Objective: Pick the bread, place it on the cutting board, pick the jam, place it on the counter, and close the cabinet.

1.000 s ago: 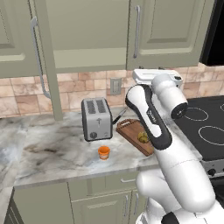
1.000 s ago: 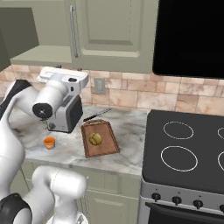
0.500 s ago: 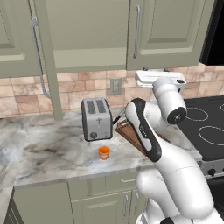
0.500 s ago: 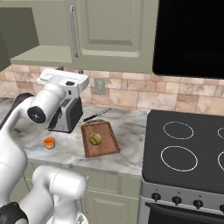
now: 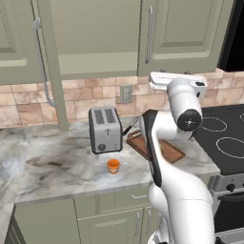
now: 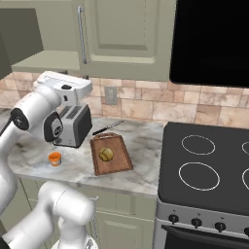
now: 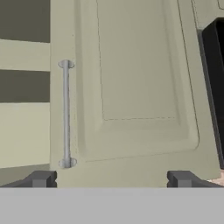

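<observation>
The white arm keeps lifting and swinging away from the worktop, its hand higher than a second ago and now facing the olive-green upper wall cabinet (image 7: pixel 140 87). The two-finger gripper (image 7: pixel 111 179) has its jaws spread wide and empty, with the long silver bar handle (image 7: pixel 65 113) at about eleven o'clock from the fingertips. The small round golden-brown bun (image 6: pixel 106 154) already sits on the reddish-brown wooden cutting board (image 6: pixel 116 164). The small orange jam jar (image 6: pixel 54 158) stands on the grey-and-white marbled counter (image 6: pixel 141 141), at about seven o'clock from the silver toaster (image 6: pixel 74 125). So both placings look done; closing the open left cabinet door (image 5: pixel 50 66) seems to be the remaining step.
</observation>
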You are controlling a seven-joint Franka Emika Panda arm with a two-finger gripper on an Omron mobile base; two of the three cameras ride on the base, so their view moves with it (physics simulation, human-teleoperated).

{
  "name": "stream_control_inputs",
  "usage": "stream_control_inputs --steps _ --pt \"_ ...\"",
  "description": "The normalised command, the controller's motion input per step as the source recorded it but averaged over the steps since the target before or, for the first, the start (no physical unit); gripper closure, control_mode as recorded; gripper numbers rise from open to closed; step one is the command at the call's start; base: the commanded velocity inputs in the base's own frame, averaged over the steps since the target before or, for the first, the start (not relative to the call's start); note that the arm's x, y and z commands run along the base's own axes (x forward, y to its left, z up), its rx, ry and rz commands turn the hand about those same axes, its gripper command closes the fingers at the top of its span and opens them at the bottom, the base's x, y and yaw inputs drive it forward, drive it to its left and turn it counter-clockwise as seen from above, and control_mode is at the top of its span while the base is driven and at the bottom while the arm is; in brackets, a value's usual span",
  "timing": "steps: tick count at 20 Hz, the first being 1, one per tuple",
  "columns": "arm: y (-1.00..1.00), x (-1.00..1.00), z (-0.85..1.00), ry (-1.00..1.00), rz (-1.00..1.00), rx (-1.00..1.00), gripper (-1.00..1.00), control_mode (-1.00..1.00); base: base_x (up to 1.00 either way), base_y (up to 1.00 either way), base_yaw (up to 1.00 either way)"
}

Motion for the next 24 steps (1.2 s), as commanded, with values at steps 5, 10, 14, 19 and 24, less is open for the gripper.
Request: stream_control_inputs --steps 5,10,14,19,24 --pt "0.00 -0.34 0.31 0.10 -0.10 0.00 -1.00 -1.00 0.00 0.00 0.00" --pt "0.03 -0.31 0.26 0.09 -0.09 0.00 -1.00 -1.00 0.00 0.00 0.00" --pt "0.11 -0.17 0.16 0.04 -0.02 0.00 -1.00 -1.00 0.00 0.00 0.00" --pt "0.17 -0.18 0.04 0.00 0.00 -0.01 -1.00 -1.00 0.00 0.00 0.00" --pt "0.20 -0.22 0.00 0.00 0.00 -0.03 -1.00 -1.00 0.00 0.00 0.00"
